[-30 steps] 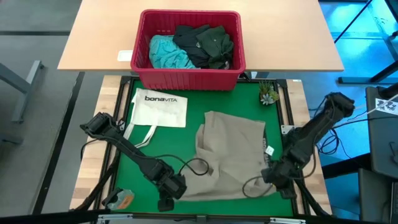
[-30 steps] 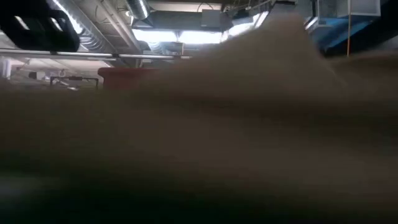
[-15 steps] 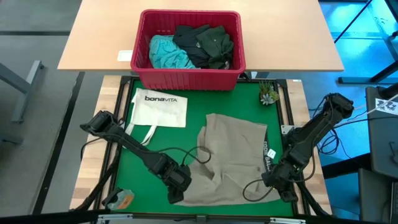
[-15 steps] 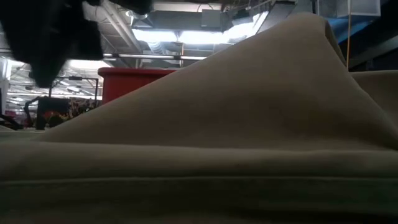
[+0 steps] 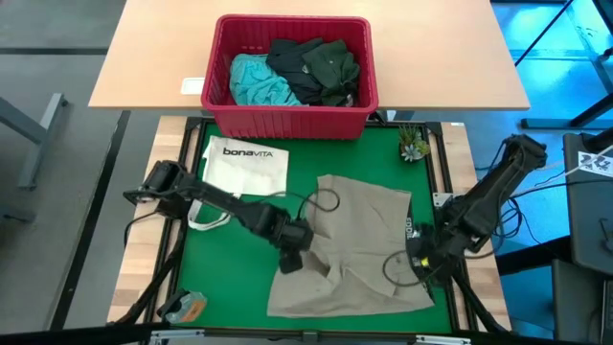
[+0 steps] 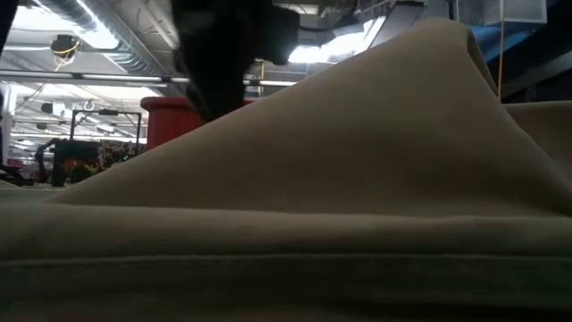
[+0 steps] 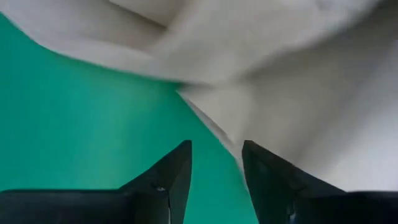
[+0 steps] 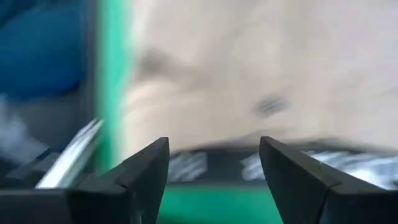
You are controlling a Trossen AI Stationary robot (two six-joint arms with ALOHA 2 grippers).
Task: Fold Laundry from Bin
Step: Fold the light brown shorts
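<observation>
A khaki garment [image 5: 364, 240] lies spread and rumpled on the green mat [image 5: 230, 268], and it fills the low view [image 6: 357, 179]. My left gripper [image 5: 290, 261] hovers open at the garment's left edge; its wrist view [image 7: 216, 158] shows the cloth's edge [image 7: 211, 118] just ahead of the fingers. My right gripper [image 5: 419, 261] stands open over the garment's right edge, with the dark lettered band [image 8: 186, 165] below its fingers [image 8: 214, 158]. The red bin [image 5: 287, 120] at the far side holds turquoise [image 5: 257, 81], dark grey [image 5: 297, 62] and dark green [image 5: 333, 67] laundry.
A white bonaVITA tote bag [image 5: 247, 165] lies on the mat's far left, under my left arm. A small plant [image 5: 414, 144] stands at the far right corner. A small orange and grey object [image 5: 187, 307] sits at the near left. The bin rests on a wooden table [image 5: 153, 67].
The garment's near part has dropped and now lies still, spread toward the table's near edge. My left gripper has gone from the near edge toward the far edge and right, to the garment's left side. My right gripper has gone a little toward the far edge.
</observation>
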